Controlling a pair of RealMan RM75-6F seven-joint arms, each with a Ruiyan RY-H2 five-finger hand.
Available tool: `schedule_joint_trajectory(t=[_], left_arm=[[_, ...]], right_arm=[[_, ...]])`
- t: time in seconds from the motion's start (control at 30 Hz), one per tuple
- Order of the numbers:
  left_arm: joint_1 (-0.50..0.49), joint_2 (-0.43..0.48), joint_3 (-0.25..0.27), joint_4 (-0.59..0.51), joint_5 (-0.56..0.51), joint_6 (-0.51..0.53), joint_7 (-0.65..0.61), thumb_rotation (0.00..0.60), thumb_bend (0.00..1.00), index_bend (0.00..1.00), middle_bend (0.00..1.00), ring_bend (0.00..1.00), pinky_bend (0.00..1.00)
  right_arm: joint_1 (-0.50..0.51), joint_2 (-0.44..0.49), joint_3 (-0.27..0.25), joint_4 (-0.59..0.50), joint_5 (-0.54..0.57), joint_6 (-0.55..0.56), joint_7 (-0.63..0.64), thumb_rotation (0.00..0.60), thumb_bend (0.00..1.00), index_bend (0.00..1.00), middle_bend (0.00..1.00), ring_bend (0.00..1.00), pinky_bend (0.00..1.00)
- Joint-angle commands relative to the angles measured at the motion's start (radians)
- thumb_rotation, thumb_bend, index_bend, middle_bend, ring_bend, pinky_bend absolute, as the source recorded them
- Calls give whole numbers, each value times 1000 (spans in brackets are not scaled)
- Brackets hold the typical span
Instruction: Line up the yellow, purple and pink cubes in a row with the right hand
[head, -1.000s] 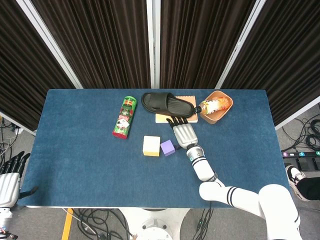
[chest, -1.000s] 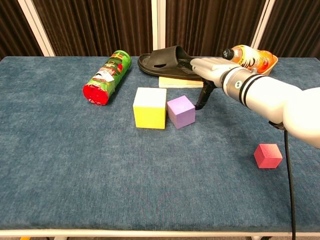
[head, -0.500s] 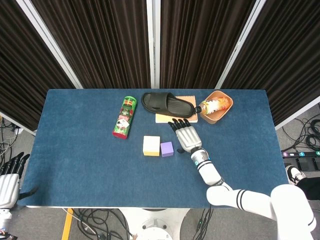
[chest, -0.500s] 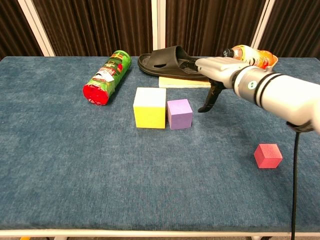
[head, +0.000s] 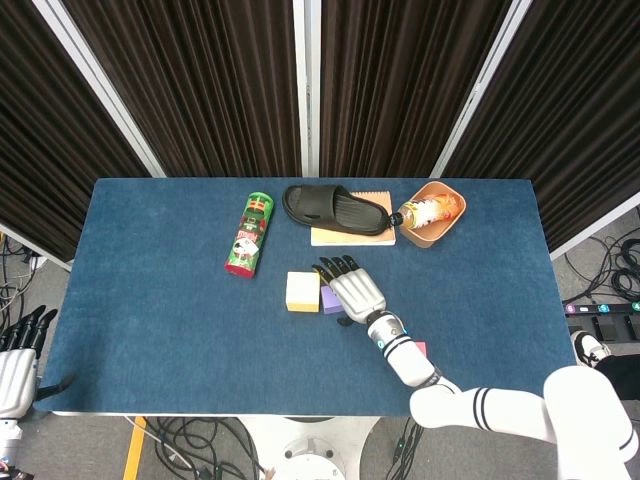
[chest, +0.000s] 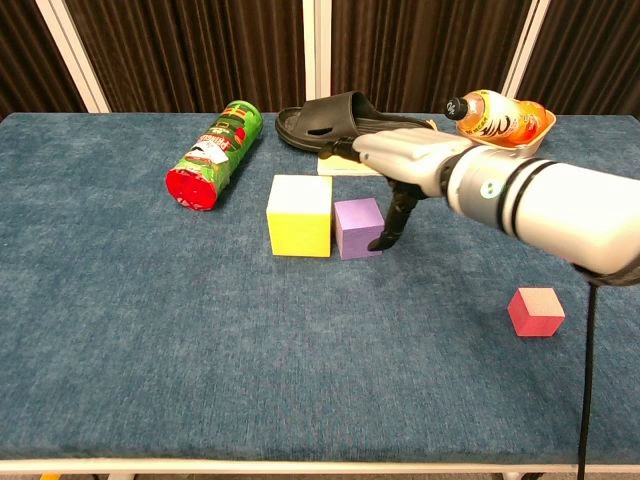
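Note:
The yellow cube (chest: 299, 215) and the smaller purple cube (chest: 358, 228) stand side by side mid-table, almost touching. Far off to the right, near the front, lies the pink cube (chest: 536, 311). My right hand (chest: 405, 160) hovers flat above the purple cube, holding nothing, fingers stretched leftward. Its thumb hangs down by the cube's right face; contact cannot be told. From the head view the right hand (head: 352, 288) covers part of the purple cube (head: 326, 298), the yellow cube (head: 300, 291) shows fully, and only a sliver of the pink cube (head: 421, 348) is visible. My left hand (head: 15, 355) hangs off the table's left corner, fingers apart.
A green chips can (chest: 213, 152) lies on its side left of the cubes. Behind them a black slipper (chest: 330, 118) rests on a flat pad (chest: 345, 165). An orange bottle (chest: 490, 112) lies in a bowl (chest: 540, 125) at the back right.
The purple cube was turned square and pushed up to the yellow one. My right hand has since swung left and nearer, now over the purple cube. The pink cube has not moved.

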Motion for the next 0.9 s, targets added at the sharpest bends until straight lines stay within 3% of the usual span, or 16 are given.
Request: schedule_joint_trajectory(t=[0.03,0.27,0.57,0.73,0.9], left_arm=[[3,-1,2,3,-1,1,-5,600,59,135,156,107,157],[6,-1,2,8,-1,0,-19,600,59,135,156,107,157],[7,-2,1,13,-4,-4,-23,600,59,135,156,107,157],[5,-3,0,13,-2,-5,-20,600,59,135,155,107,157],[6,-2,-1,13,-3,-6,-21,600,60,135,155,107,157]], right_arm=[[28,-54,11,65,25,-1,-24,600,26,0,0,0,0],[60,-124,40,169,51,-22,-14,600,26,0,0,0,0],[79,-150,48,222,71,-32,-32,600,26,0,0,0,0],[79,-146,49,214,68,-39,-23,600,26,0,0,0,0],[45,-83,27,130,20,-15,3,600,26,0,0,0,0]])
